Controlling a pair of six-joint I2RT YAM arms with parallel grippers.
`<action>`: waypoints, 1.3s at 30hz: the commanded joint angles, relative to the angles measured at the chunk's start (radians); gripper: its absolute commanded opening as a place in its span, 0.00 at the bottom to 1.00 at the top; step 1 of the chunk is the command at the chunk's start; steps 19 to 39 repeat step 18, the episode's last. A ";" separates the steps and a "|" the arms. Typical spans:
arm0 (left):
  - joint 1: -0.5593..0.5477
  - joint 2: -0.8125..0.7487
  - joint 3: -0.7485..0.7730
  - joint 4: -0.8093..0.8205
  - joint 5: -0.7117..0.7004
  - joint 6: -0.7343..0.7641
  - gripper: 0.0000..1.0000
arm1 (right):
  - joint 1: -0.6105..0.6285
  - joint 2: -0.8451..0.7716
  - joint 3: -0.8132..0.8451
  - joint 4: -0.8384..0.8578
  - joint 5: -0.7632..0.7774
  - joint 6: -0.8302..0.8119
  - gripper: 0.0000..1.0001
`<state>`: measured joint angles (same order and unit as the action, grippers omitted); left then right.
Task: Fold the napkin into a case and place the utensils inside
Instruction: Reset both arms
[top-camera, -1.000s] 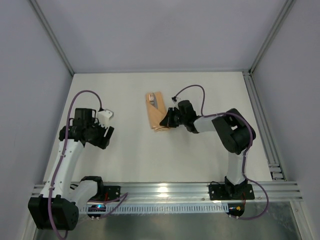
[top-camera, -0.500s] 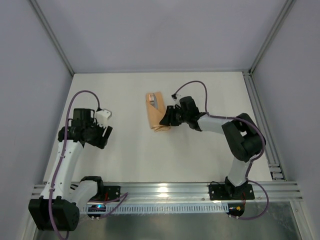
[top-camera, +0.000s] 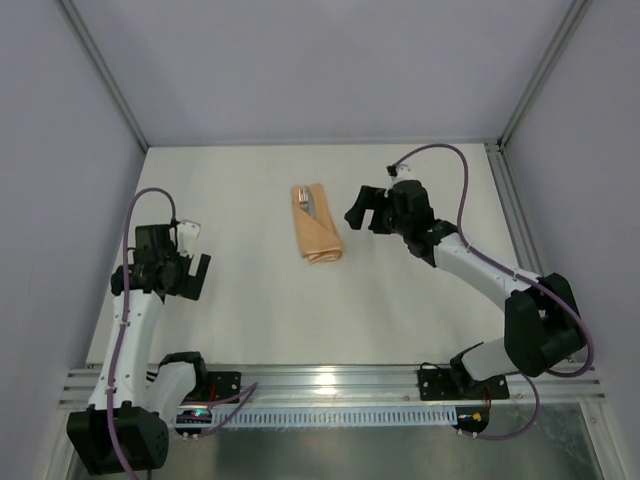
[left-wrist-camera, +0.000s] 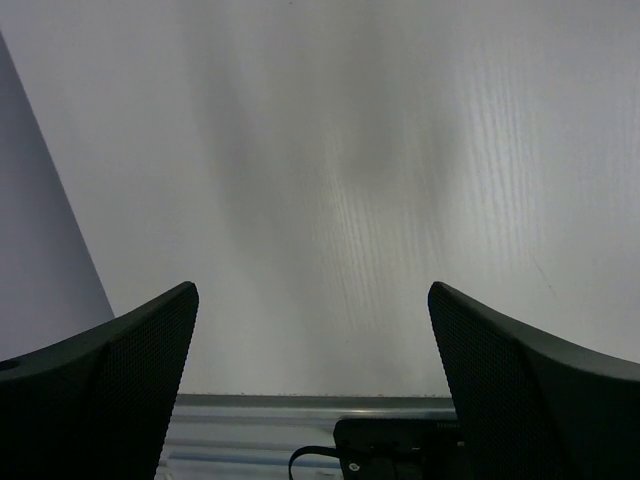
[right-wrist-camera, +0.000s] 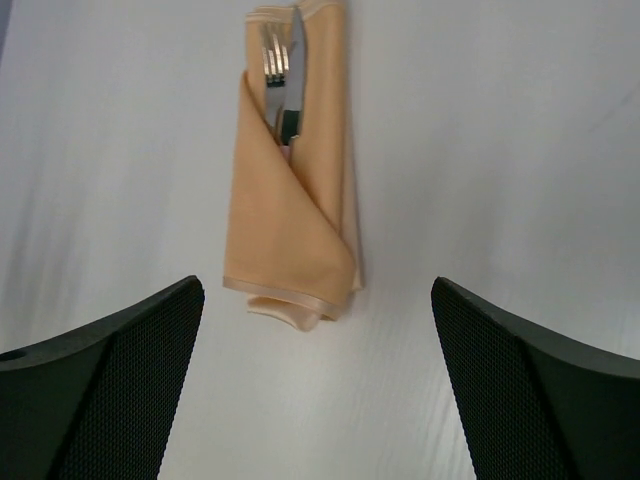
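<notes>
Tabletop (top-camera: 400, 300) white, walls (top-camera: 320, 70) grey — case (right-wrist-camera: 300, 230) w/ utensils (right-wrist-camera: 280, 70) mid-table; left pincer (left-wrist-camera: 311, 290), right pincer (right-wrist-camera: 317, 285) wide.

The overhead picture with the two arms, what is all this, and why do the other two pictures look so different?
It's a robot: a left arm and a right arm bolted at the near edge of a white table. The overhead picture comes from a fixed camera above and behind them. The other two come from cameras on the wrists, so the dark shapes in their bottom corners are each arm's own fingers. On the table lies a peach napkin folded into a narrow pouch, with utensils poking out of its top; a fork and a knife blade show. The right end effector is open beside the napkin, holding nothing. The left end effector is open too, over bare table well to the left.
</notes>
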<state>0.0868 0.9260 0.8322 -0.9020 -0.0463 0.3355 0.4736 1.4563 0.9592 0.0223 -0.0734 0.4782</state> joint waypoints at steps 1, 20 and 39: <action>0.018 -0.044 -0.015 0.074 -0.107 -0.038 0.99 | -0.055 -0.080 -0.052 -0.096 0.110 0.023 0.99; 0.022 -0.046 -0.050 0.098 -0.124 -0.067 0.99 | -0.248 -0.309 -0.165 -0.257 0.248 -0.038 0.99; 0.022 -0.046 -0.050 0.098 -0.124 -0.067 0.99 | -0.248 -0.309 -0.165 -0.257 0.248 -0.038 0.99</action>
